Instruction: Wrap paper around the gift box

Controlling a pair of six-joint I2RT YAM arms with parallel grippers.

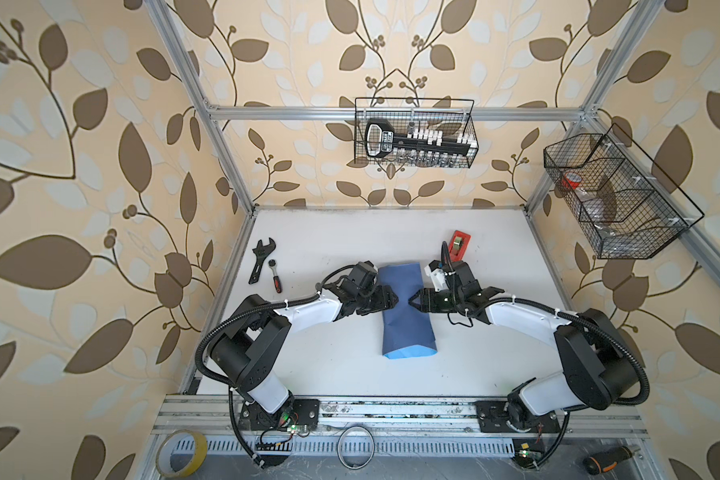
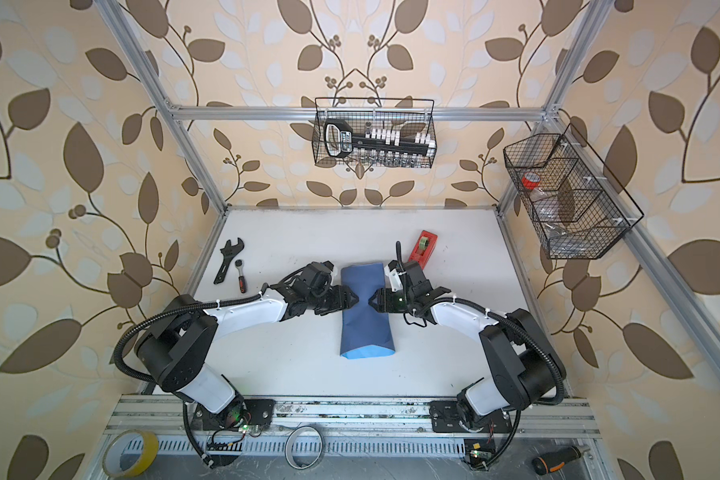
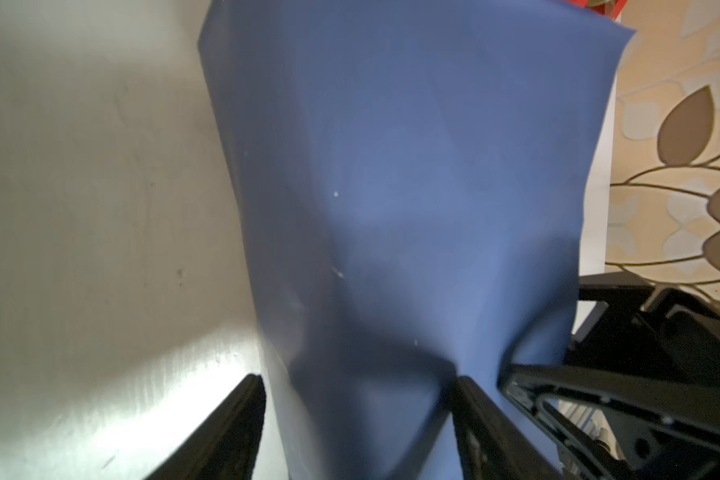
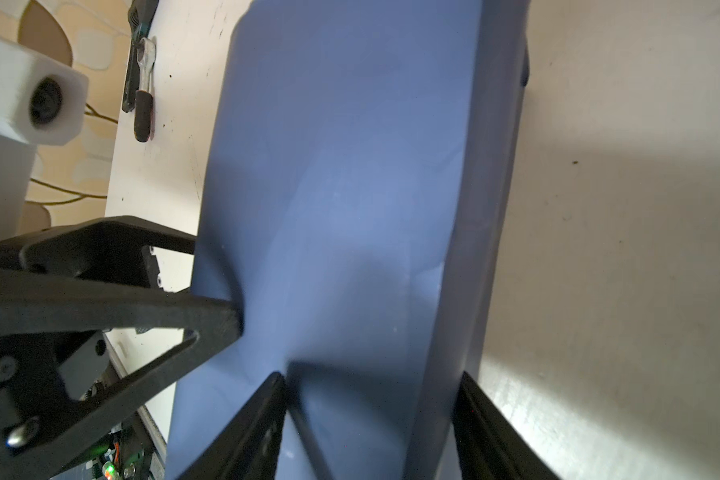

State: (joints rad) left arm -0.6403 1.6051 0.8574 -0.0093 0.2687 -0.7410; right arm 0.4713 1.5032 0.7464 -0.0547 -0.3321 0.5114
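On white tabletop (image 1: 329, 249): folded slate-blue paper sheet (image 1: 408, 324). Left gripper (image 1: 393, 300) & right gripper (image 1: 414, 300) straddle its middle from opp. sides, jaws apart, paper btwn them; gripped or not, can't tell.

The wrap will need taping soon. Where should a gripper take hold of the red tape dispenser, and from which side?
Probably pinch the red tape dispenser across its narrow width, mid-body, coming straight down from above. It lies low on the table as a long slim block with bare surface on both long sides; the right gripper is nearest.
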